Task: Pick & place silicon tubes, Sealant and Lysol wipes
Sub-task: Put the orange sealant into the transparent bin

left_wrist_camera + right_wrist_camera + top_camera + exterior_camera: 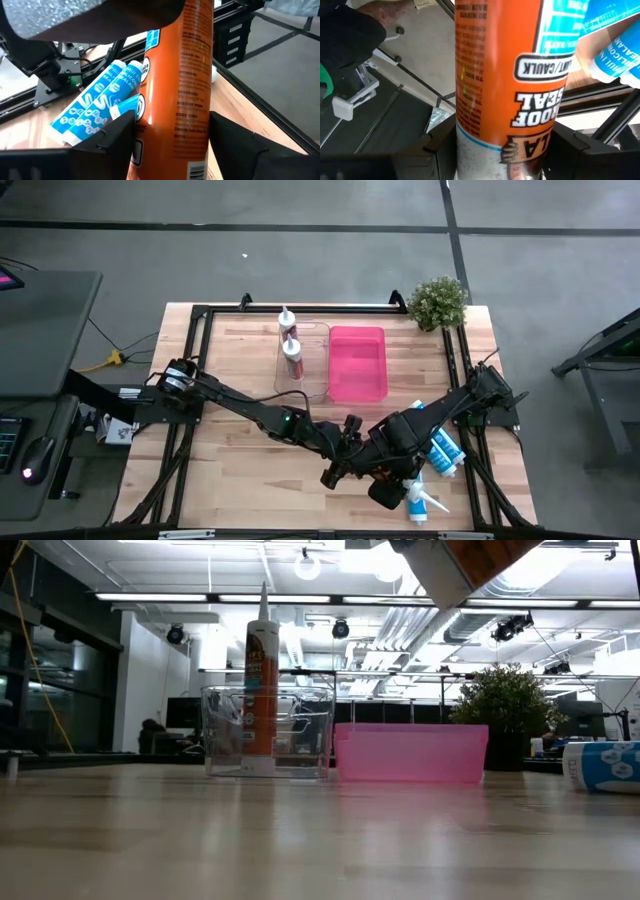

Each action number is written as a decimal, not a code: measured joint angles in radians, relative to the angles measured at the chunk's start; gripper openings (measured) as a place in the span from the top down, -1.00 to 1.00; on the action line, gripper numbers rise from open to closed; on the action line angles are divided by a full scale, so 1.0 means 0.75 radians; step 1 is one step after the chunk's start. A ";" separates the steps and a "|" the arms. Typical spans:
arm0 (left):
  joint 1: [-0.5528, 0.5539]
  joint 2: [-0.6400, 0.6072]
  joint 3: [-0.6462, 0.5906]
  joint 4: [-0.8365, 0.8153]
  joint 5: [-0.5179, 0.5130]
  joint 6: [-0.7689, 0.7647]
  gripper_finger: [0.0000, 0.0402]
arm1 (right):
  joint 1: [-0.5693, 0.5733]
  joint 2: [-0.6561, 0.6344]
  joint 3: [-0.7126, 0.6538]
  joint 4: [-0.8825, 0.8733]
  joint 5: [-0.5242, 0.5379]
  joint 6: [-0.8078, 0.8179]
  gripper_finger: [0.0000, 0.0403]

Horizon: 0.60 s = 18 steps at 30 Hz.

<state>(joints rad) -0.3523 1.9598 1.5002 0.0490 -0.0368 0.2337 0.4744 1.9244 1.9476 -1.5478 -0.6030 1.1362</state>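
Note:
An orange sealant tube (180,85) is held off the table near its front middle, between my two grippers. My left gripper (172,145) and my right gripper (502,150) are both shut on it. In the high view the left gripper (342,463) and right gripper (385,480) meet there and hide most of the tube. The low view shows only the tube's tilted end (470,560) at the picture's top. Blue-and-white silicone tubes (445,450) lie on the table at the right, and one more (420,500) lies near the front edge. My left gripper pinches the sealant tube's round body (150,125) between its two fingers, which lie across the tube. The tube is lifted clear of the table. My right gripper pinches the tube's body at its printed label (470,135) between its two fingers, also across the tube, from the opposite side.
A clear bin (303,360) at the far middle holds two upright orange tubes (290,345). A pink bin (357,363) stands beside it on the right. A potted plant (437,302) sits at the far right corner. Bare wood lies at the front left.

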 joint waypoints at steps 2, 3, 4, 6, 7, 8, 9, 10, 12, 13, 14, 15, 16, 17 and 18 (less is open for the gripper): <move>0.000 0.000 0.000 -0.001 0.001 0.007 0.01 | -0.001 0.000 0.000 0.000 0.000 0.004 -0.03; 0.000 0.000 0.000 -0.003 0.000 0.008 0.03 | -0.001 0.000 0.000 0.001 0.002 0.006 -0.03; 0.000 0.000 0.000 -0.004 -0.004 0.008 0.05 | -0.001 0.000 0.000 0.002 0.003 0.006 -0.03; 0.000 0.000 0.000 -0.007 -0.014 0.007 0.07 | -0.001 0.000 0.000 0.002 0.004 0.006 -0.03; -0.001 0.000 0.000 -0.008 -0.015 0.006 0.07 | -0.001 0.000 0.000 0.003 0.005 0.007 -0.03; -0.001 0.000 0.000 -0.010 -0.016 0.004 0.08 | -0.001 0.000 0.000 0.004 0.005 0.008 -0.03; -0.001 0.000 0.000 -0.011 -0.017 0.002 0.09 | -0.001 0.000 0.000 0.005 0.006 0.008 -0.03; -0.001 0.000 0.000 -0.013 -0.018 0.002 0.10 | -0.001 0.000 0.000 0.005 0.007 0.008 -0.03; -0.001 0.000 0.000 -0.018 -0.019 0.002 0.10 | -0.001 0.000 0.000 0.006 0.013 0.009 -0.03; -0.001 0.000 0.000 -0.020 -0.019 0.001 0.10 | -0.001 0.000 0.000 0.006 0.015 0.009 -0.03; -0.001 0.000 0.000 -0.021 -0.019 0.001 0.10 | -0.001 0.000 0.000 0.006 0.016 0.009 -0.03; -0.001 0.000 0.000 -0.023 -0.018 0.000 0.10 | -0.001 0.000 0.000 0.006 0.017 0.009 -0.03; -0.001 0.000 0.000 -0.024 -0.013 -0.001 0.10 | -0.001 0.000 0.000 0.006 0.018 0.009 -0.03; -0.001 0.000 0.000 -0.025 -0.009 -0.003 0.11 | -0.001 0.000 0.000 0.006 0.018 0.010 -0.03; -0.001 0.000 0.000 -0.025 -0.005 -0.005 0.11 | -0.001 0.000 0.000 0.007 0.018 0.011 -0.03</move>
<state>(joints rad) -0.3531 1.9598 1.5002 0.0300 -0.0402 0.2299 0.4740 1.9244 1.9476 -1.5425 -0.5894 1.1445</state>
